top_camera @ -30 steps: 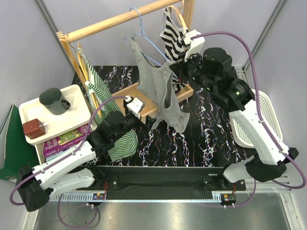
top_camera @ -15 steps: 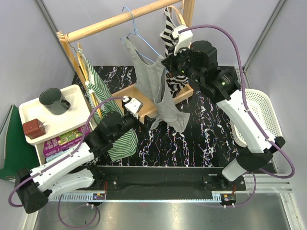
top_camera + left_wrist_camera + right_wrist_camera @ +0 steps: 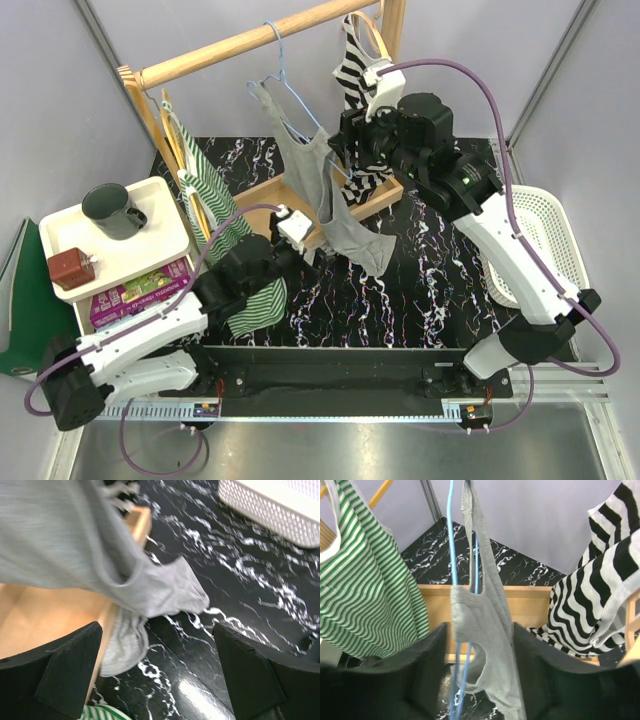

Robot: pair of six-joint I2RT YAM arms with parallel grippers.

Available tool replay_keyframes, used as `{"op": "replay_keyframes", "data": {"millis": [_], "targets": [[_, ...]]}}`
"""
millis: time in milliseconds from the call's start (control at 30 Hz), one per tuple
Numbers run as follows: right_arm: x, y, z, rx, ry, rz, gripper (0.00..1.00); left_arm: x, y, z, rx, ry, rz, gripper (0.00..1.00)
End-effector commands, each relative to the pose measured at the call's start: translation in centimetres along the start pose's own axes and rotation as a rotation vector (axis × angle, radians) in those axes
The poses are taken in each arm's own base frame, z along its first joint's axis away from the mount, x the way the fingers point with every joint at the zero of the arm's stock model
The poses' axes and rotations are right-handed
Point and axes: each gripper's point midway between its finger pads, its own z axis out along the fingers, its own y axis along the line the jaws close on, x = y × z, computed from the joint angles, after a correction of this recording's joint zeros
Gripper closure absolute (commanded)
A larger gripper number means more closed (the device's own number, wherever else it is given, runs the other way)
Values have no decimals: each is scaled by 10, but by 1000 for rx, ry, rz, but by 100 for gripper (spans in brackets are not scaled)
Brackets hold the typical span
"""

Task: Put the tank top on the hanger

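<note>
Right gripper (image 3: 480, 630) nearer, spread around the tank top (image 3: 482, 615) hanging vertically dead ahead against the hanger (image 3: 452, 540) wire; left gripper (image 3: 157, 650) spread wide, low by the hem.

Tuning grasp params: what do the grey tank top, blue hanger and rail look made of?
Grey tank top: soft matte knit, drapes limply. Blue hanger: thin wire, probably coated metal, smooth. Clothes rail: pale wood by colour, smooth round bar.

Top camera looks down; both close wrist cameras share the tank top (image 3: 481, 616), left seemingly lower.
</note>
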Motion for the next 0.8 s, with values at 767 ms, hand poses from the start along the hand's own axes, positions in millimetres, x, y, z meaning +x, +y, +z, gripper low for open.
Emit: {"op": "replay_keyframes", "data": {"millis": [767], "targets": [[148,-4,-99,-17,172,154,0,68,-36,48,-33,142,-174,1]]}}
